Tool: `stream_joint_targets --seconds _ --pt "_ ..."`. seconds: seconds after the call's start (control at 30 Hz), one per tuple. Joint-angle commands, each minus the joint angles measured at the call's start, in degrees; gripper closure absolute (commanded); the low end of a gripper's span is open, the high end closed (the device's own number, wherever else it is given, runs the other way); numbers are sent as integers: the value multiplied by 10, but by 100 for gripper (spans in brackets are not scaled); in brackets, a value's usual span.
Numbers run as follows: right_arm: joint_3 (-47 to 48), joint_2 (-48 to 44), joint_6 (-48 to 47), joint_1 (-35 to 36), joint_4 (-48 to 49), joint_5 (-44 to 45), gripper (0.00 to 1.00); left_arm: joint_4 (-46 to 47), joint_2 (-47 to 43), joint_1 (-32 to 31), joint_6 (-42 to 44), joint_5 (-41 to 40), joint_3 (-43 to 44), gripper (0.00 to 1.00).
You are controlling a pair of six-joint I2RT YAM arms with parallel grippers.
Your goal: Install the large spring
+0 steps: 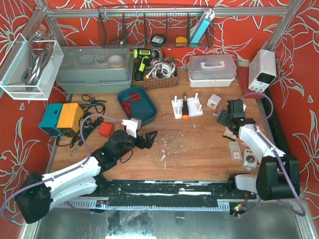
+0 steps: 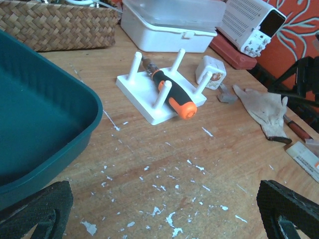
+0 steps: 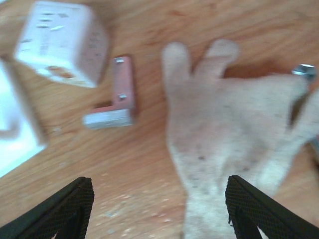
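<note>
Black ribbed pads (image 2: 35, 211) of the left gripper (image 2: 164, 209) stand at the bottom corners of its wrist view. The jaws are spread wide with only bare, paint-flecked wooden tabletop (image 2: 164, 164) between them. Left of these jaws rises the wall of a deep teal plastic tray (image 2: 75, 117). Ahead of them sits a white fixture with upright pegs (image 2: 149, 94), an orange-and-black screwdriver (image 2: 172, 94) lying across it.

The right gripper (image 3: 159, 209) is also wide open and empty. A limp beige cloth glove (image 3: 224, 134) lies under and ahead of its right finger. A small pink-and-silver angle bracket (image 3: 117, 102) and a white cube-shaped plug adapter (image 3: 60, 42) lie ahead to its left.

The large spring cannot be picked out for certain. From above, a cluster of small red parts (image 1: 132, 101) lies in the tray, behind the left jaws, too small to identify.

A coil spring would likely be light, round and apt to roll. Pinched off-centre it may flick away. Gripping squarely across the coil body, toward one end, should leave the other end free to seat.
</note>
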Motion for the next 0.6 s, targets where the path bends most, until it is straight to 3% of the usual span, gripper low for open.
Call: stream_joint_targets --seconds 0.0,0.2,0.57 --pt "18 -19 -28 27 14 -114 26 18 3 -3 9 16 -3 0" --pt "13 -16 -41 117 66 -153 29 83 3 -3 19 92 -27 0" --pt "82 104 -64 210 93 -115 43 77 36 -3 23 89 -17 0"
